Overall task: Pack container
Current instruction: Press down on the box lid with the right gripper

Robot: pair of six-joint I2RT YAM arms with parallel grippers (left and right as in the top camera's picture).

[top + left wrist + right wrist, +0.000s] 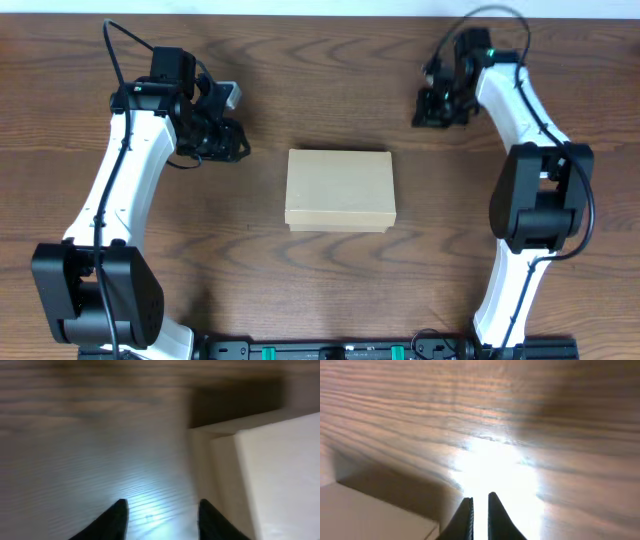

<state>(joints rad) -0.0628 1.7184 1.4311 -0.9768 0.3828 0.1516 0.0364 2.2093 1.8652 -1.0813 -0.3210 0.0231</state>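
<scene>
Left hand (162,506) blurred, jaws apart; container (270,475) cut off at frame edge.

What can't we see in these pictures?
1. Inside the container: in the overhead view, its closed lid covers whatever is in it.
2. Most of the container in the left wrist view: the picture is blurred, and the right edge cuts the box off.
3. Right wrist view: only one corner of the container shows, cut off at the bottom-left edge.

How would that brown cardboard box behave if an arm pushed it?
The container lies flat and low, so it would probably slide rather than tip. Being cardboard, it is likely light, and its walls may dent if squeezed hard.
</scene>
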